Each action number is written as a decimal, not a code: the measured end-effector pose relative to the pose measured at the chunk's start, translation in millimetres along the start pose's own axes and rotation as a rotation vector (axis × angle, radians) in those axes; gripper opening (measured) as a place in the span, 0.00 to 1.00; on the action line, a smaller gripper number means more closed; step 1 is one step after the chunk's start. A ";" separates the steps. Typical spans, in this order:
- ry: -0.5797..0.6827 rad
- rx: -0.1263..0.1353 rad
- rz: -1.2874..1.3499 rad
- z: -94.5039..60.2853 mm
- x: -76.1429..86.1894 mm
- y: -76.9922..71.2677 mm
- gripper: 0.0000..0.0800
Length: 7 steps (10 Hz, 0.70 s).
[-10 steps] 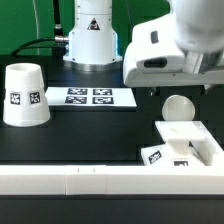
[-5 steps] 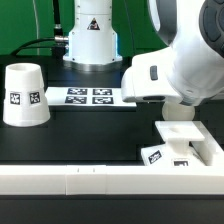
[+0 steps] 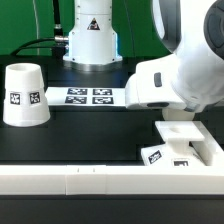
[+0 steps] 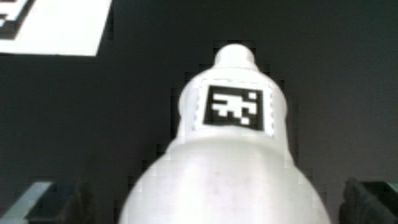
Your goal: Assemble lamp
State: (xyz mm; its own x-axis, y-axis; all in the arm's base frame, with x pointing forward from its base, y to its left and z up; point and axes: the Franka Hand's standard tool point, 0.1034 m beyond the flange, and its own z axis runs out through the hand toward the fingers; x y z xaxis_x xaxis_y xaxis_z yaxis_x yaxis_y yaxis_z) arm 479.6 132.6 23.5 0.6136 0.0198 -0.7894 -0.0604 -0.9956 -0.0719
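The white bulb (image 4: 228,130) lies on the black table, its narrow tagged neck pointing away from the camera and its round head nearest it. My gripper (image 4: 205,205) is open, with a dark finger (image 4: 43,203) on each side of the round head and a gap on both sides. In the exterior view the gripper (image 3: 178,106) is low behind the square base (image 3: 190,140), and the hand hides the upper part of the bulb. The tapered shade (image 3: 24,95) stands on its wide end at the exterior view's left, apart from the gripper.
The marker board (image 3: 90,97) lies at the back middle of the table; its corner shows in the wrist view (image 4: 45,25). A long white rail (image 3: 80,180) runs along the front edge. The robot's white pedestal (image 3: 92,40) stands behind the marker board.
The hand has come down over the bulb. The bulb showed one second ago and is now partly hidden behind the hand.
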 end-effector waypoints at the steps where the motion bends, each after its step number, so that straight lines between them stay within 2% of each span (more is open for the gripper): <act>1: 0.003 0.000 0.001 3.1 3.2 0.2 0.87; 5: 0.003 0.000 0.002 12.7 9.2 1.7 0.86; 6: 0.003 0.001 0.003 12.8 9.4 2.1 0.72; 7: 0.003 0.001 0.003 12.8 9.4 2.2 0.72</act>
State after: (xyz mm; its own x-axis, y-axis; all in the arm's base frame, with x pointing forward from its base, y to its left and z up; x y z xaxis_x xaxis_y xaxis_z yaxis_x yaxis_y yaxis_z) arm 475.2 131.8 8.1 0.6157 0.0166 -0.7878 -0.0629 -0.9955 -0.0702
